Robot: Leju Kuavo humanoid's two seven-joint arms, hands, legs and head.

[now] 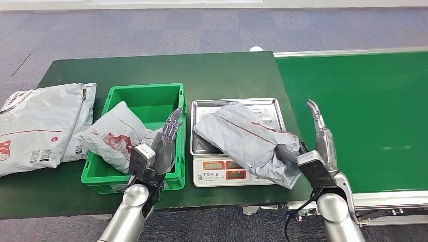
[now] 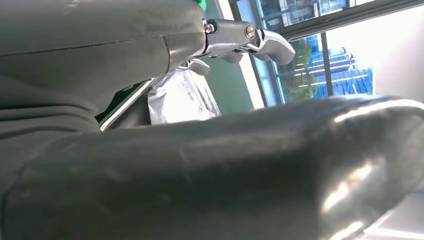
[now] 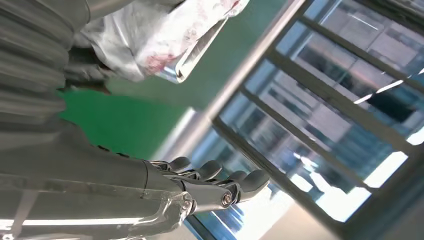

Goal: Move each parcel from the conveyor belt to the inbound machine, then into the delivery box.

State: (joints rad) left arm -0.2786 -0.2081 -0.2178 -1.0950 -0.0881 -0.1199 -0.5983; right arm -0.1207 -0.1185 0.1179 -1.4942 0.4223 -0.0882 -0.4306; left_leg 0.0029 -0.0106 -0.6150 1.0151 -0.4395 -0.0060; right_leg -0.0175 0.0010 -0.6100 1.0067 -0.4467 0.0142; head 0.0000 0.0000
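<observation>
A grey parcel (image 1: 247,138) with a red stripe lies across the steel tray of the inbound machine (image 1: 202,108), a white scale with red displays. Its near right corner hangs off the scale and lies against my right hand (image 1: 319,146). That hand stands just right of it with fingers (image 3: 220,185) straight and apart from the parcel (image 3: 165,35). My left hand (image 1: 162,143) hovers open over the right wall of the green delivery box (image 1: 144,98), fingers (image 2: 250,40) stretched out. A second grey parcel (image 1: 113,136) with red print leans inside the box.
Large grey parcels (image 1: 40,121) lie on the dark green table (image 1: 227,70), left of the box. The green conveyor belt (image 1: 363,116) runs along the right side, with a metal rail (image 1: 353,51) at its far edge. Blue-grey carpet lies beyond.
</observation>
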